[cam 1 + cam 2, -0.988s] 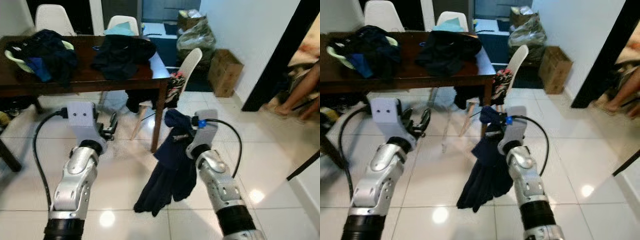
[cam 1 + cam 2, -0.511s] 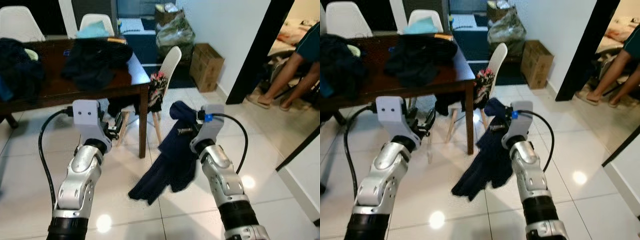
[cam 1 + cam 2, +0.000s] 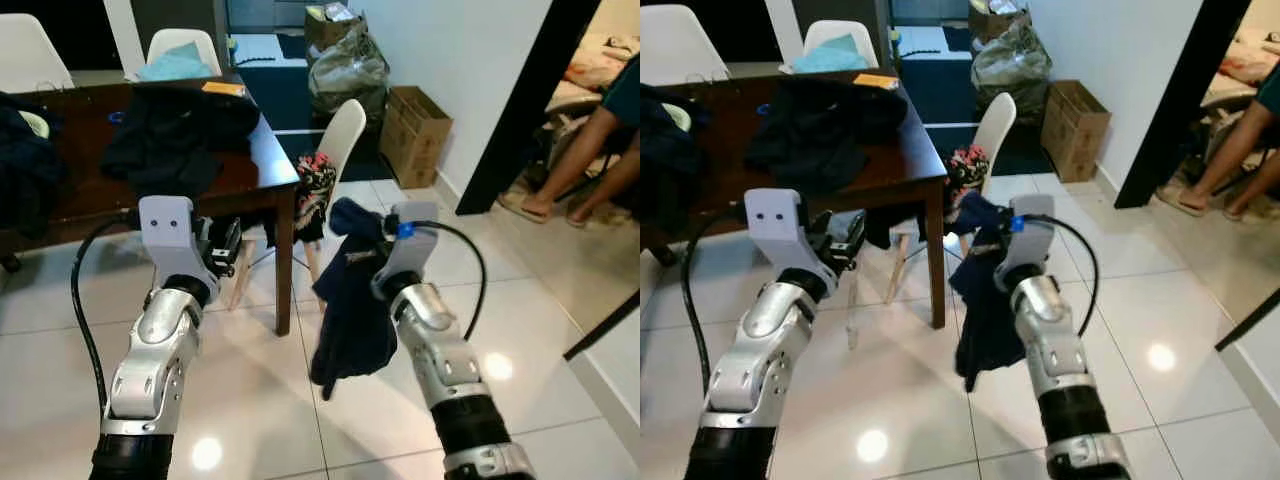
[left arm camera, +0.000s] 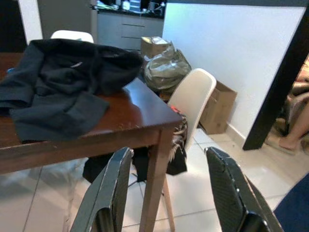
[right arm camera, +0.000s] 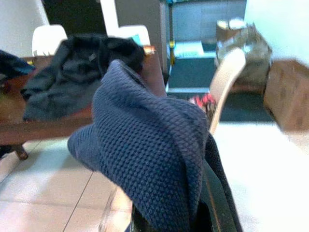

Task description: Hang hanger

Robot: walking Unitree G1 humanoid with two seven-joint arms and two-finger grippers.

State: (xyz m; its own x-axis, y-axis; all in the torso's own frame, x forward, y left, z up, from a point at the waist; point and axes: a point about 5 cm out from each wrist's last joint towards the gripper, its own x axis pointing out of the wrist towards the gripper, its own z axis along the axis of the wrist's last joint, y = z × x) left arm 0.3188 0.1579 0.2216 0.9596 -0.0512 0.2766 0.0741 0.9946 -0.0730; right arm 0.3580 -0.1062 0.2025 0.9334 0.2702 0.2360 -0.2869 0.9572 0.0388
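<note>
The right gripper point(image 3: 352, 240) is clamped on a dark blue sweater point(image 3: 352, 305) hanging above the floor tiles beside the table's point(image 3: 262, 165) near right corner, while the left gripper point(image 4: 169, 193) hovers with fingers apart, holding nothing.

Dark wooden table point(image 3: 262, 150): landmark, on glossy white tiled floor point(image 3: 250, 400). On tabletop: heap of black clothes point(image 3: 165, 130), second dark heap point(image 3: 25, 170) at far end. White chair point(image 3: 335, 140) beside table corner, patterned cloth point(image 3: 313, 190) draped on it. Two more white chairs point(image 3: 185, 45) behind table. Past table: cardboard box point(image 3: 415, 135) against white wall point(image 3: 450, 60), stuffed bag point(image 3: 345, 70) beside box. Dark door frame point(image 3: 510, 110) further along wall; person's legs point(image 3: 580, 165) in doorway. Ceiling-light reflections on tiles.
</note>
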